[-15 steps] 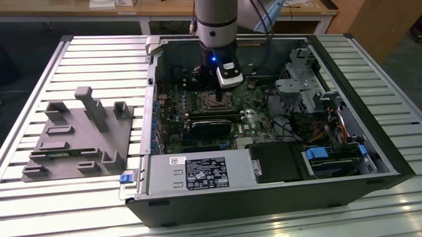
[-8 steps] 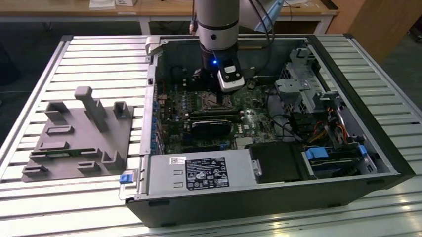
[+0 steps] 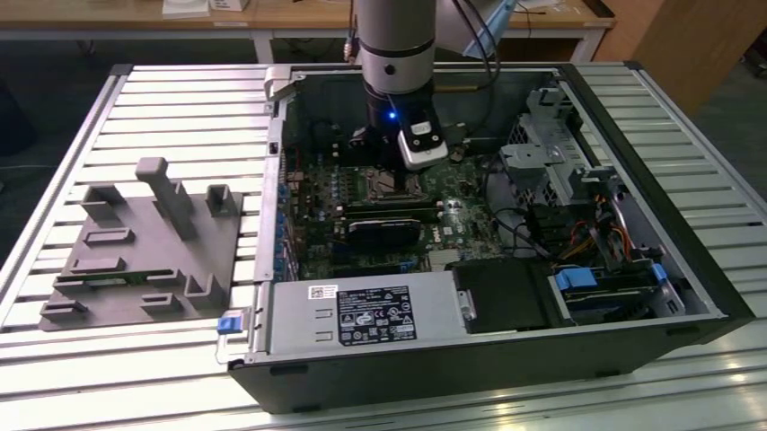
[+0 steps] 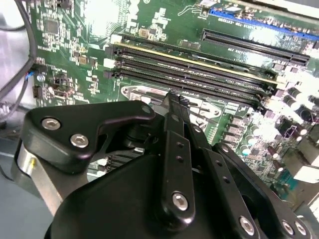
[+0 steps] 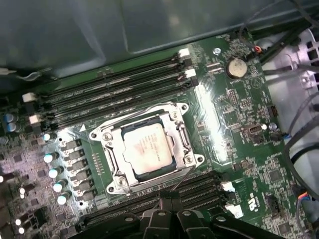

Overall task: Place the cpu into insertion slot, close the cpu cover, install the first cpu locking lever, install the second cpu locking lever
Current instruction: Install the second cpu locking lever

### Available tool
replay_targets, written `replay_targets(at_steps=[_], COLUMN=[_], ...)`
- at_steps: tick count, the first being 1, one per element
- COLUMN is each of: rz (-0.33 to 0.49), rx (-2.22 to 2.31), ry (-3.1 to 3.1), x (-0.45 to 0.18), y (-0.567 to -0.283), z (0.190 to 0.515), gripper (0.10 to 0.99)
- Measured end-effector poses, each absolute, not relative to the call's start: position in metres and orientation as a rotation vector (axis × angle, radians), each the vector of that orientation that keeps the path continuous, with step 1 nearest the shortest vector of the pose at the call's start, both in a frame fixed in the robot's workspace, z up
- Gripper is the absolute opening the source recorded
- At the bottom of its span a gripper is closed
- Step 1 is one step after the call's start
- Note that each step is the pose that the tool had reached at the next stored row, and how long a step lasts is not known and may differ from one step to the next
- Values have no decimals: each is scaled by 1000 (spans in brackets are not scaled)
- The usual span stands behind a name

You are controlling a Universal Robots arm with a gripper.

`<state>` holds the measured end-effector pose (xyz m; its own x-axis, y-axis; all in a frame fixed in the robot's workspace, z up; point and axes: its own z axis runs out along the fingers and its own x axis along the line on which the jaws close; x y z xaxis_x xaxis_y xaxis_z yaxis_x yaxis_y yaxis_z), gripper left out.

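Tips of the fingers [image 5: 165,201] drawn close together, no gap visible between them, nothing clamped that can be made out. Poised just beside the edge of the insertion slot [image 5: 113,183], over the nearest row of memory slots [image 5: 199,186]. In the second wrist view, same fingers [image 4: 175,144] narrow and pointing down at the green motherboard [image 4: 75,64]. Thin metal lever [image 5: 182,180] running from the slot's side toward the fingertips; contact impossible to judge.

Seated in the slot, lying flat: cpu [image 5: 145,148], dull silver top facing up. Lowered over it, framing it on all sides through its square window: cpu cover [image 5: 175,133].

Beyond the slot on its far side, second bank of long black memory slots [image 5: 109,92]. Beside the slot, row of small capacitors [image 5: 52,173]. Farther off on the board, round coin battery [image 5: 236,67].

In the exterior view, arm [image 3: 396,36] reaching straight down into the open computer case [image 3: 480,359], over the slot [image 3: 386,184]. Case resting on a slatted metal surface [image 3: 180,108]. On the exterior view's left of the case, grey moulded fixture [image 3: 144,251], well apart from the arm
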<state>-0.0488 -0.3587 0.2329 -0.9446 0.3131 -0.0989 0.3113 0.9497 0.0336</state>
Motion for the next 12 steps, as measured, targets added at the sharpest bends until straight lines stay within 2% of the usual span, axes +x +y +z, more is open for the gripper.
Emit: replay_targets(at_steps=[12], rz=[33], rx=[363], ry=[3017], x=[-61], y=[-363], z=[231], gripper=[106])
